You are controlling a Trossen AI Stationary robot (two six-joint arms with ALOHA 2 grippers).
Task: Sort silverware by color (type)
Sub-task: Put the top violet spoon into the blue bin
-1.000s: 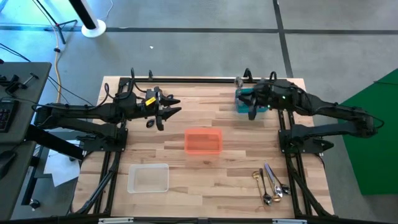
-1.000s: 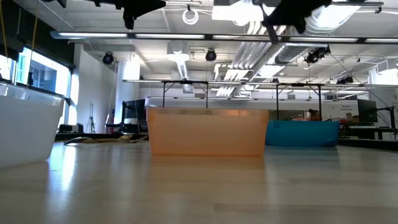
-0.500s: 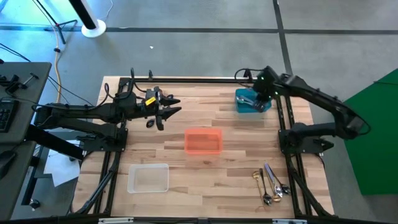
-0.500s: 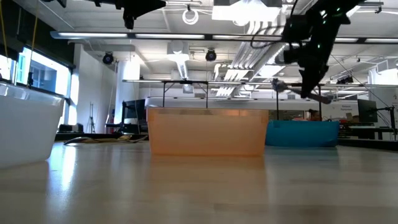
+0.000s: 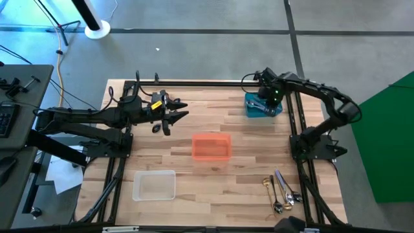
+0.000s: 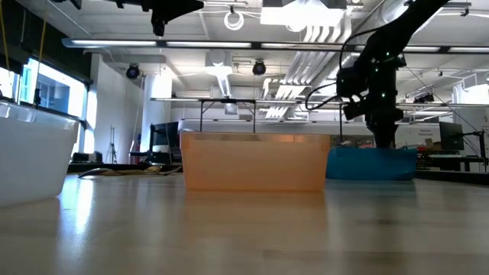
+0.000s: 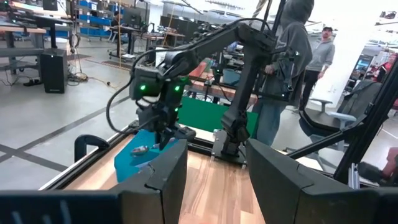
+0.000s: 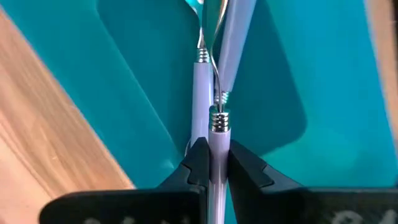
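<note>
My right gripper [image 5: 262, 105] points down into the blue bin [image 5: 251, 111] at the table's far right, shut on a silver piece of silverware [image 8: 215, 93] with a pale handle. Two more pale-handled pieces [image 8: 202, 87] lie on the bin's floor under it. In the low view the fingers [image 6: 384, 141] dip behind the bin's wall [image 6: 359, 164]. A small heap of gold and silver silverware [image 5: 282, 191] lies flat on the table near the front right. My left gripper [image 5: 182, 110] hangs open and level above the table's far left with nothing between its fingers. My right gripper pinches the pale handle [image 8: 216, 140] of the silver piece between its two fingers, just behind the metal collar. The fingers come from above and lie across the handle. The piece sticks out sideways over the bin's floor; I cannot tell whether it touches the floor.
An orange bin [image 5: 211, 147] stands mid-table and a clear bin [image 5: 154, 186] at the near left. Bare wood lies between them. Beyond the table's far right edge stand two people [image 7: 292, 62] and a green screen [image 7: 205, 115].
My right gripper has gone down from high above the blue bin into it and tipped from level to pointing down, still shut on the silver piece. The piece has come down with it, from well above the bin's rim to inside the bin.
</note>
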